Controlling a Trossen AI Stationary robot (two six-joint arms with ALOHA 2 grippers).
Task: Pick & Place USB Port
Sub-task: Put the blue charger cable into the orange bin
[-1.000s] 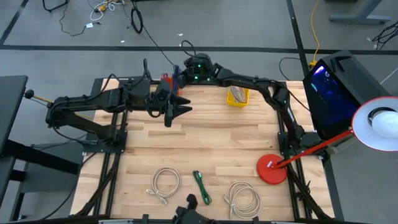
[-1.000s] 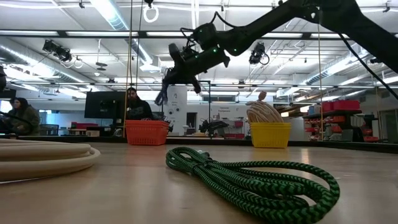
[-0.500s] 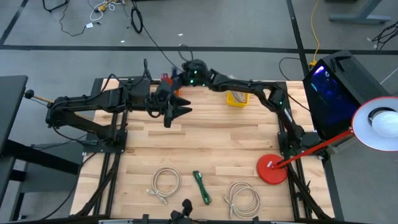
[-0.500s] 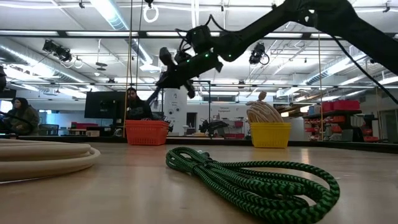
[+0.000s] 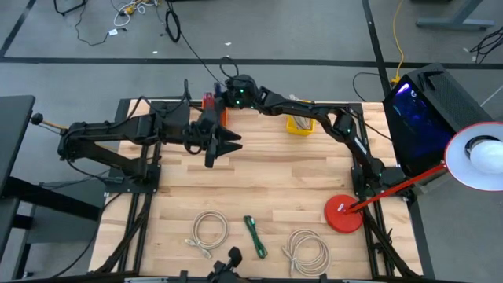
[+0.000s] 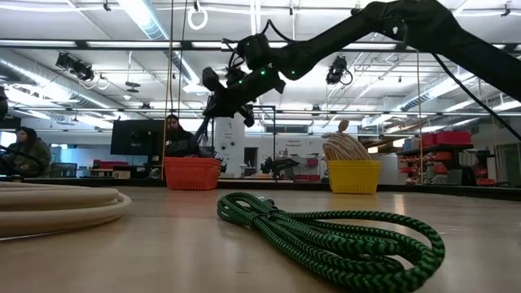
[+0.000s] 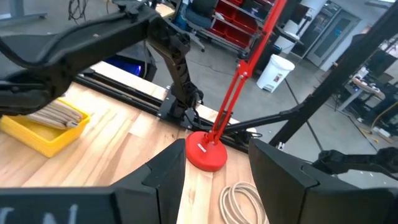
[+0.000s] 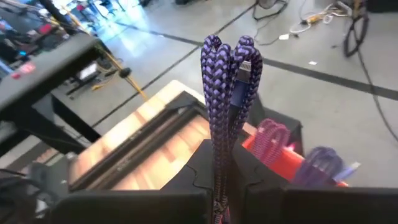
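Fingers of the right gripper (image 8: 225,168) pinch a folded purple braided USB cable (image 8: 225,81) at the high view's upper centre over the orange basket (image 6: 192,172); I'd release only once squarely above, left gripper (image 5: 228,145) waiting open.

Arms: two, left arm (image 5: 118,137) and right arm (image 5: 314,114)
Loose cable coils on the counter (image 5: 275,177): three, two pale coils (image 5: 208,232) (image 5: 306,251) and one green coil (image 5: 255,236)
Purple braided cable (image 8: 225,93): one held; more purple ones in the orange basket (image 6: 192,172), perhaps two
Baskets: two, orange basket and yellow basket (image 6: 353,176)
Lamps: one red lamp (image 5: 343,214)
People in the room: two (image 6: 29,150) (image 6: 177,138)
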